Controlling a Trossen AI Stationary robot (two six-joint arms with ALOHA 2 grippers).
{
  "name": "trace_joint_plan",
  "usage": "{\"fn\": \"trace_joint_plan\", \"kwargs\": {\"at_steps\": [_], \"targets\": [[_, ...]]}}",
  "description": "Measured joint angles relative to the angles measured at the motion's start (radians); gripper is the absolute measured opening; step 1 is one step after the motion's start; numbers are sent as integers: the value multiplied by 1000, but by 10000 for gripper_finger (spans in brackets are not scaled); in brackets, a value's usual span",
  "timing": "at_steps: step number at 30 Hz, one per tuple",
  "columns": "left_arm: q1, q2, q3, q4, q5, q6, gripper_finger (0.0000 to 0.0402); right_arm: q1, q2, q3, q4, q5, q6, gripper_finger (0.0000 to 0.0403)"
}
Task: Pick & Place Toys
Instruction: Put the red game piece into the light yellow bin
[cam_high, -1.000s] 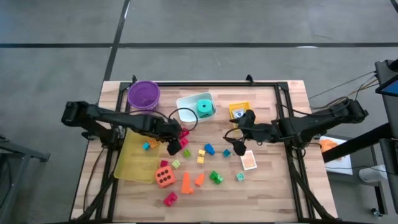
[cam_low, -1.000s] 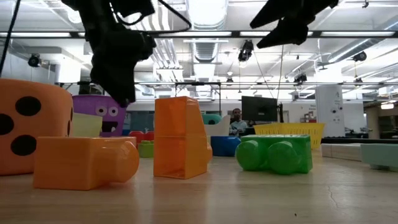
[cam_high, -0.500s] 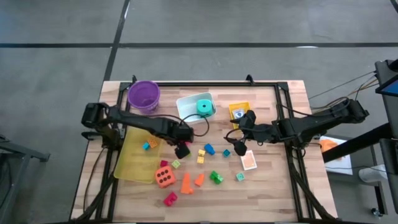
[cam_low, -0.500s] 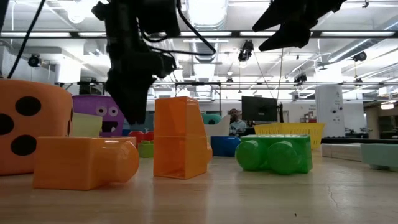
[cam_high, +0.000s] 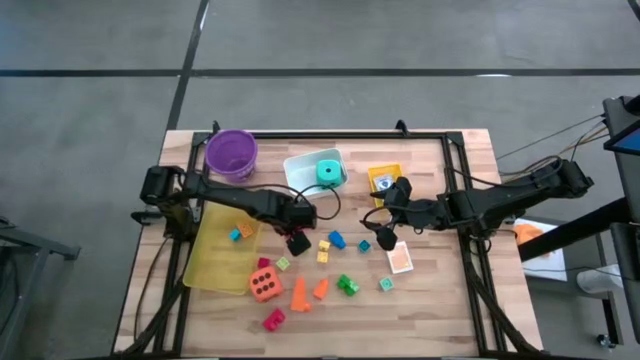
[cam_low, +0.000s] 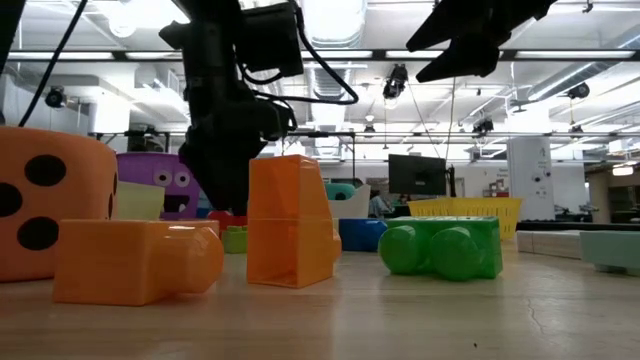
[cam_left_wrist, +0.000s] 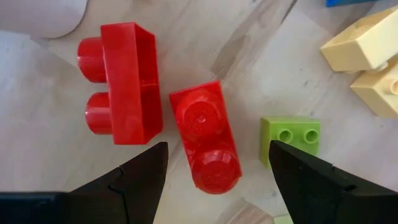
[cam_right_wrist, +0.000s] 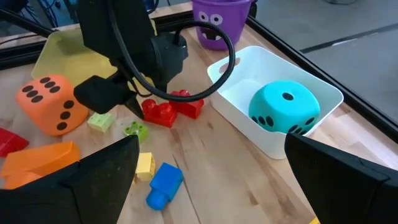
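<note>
Your left hand (cam_left_wrist: 214, 171) has shifted from the yellow tray (cam_high: 215, 265) to straddle, fingers spread, a red block (cam_left_wrist: 205, 146). Right hand (cam_high: 383, 222), spread wide, hovers nearby.

Two dark arms on show, both matte black from base to tip, built of chunky jointed segments with rounded housings at the joints. A black cable loops in a wide arc beside the left arm's wrist, plain from above and from across the bench. The left gripper (cam_left_wrist: 214, 171) carries two black fingers, flat-faced and tapering to blunt wedge tips. The right gripper (cam_right_wrist: 211, 165) shows broad black fingers, angular and smooth. No markings or screws can be made out.
</note>
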Motion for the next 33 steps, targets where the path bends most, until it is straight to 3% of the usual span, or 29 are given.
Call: {"fn": "trace_joint_plan", "kwargs": {"at_steps": [15, 25, 29, 33], "targets": [[25, 45, -5, 11, 41, 5, 283, 7, 0, 2, 1, -2, 0, 399], [32, 46, -84, 90, 98, -8, 279, 11, 0, 2, 5, -2, 0, 399], [34, 45, -81, 85, 97, 1, 240, 11, 0, 2, 20, -2, -5, 399], [36, 46, -78, 84, 93, 24, 167, 11, 0, 2, 20, -2, -7, 399]]}}
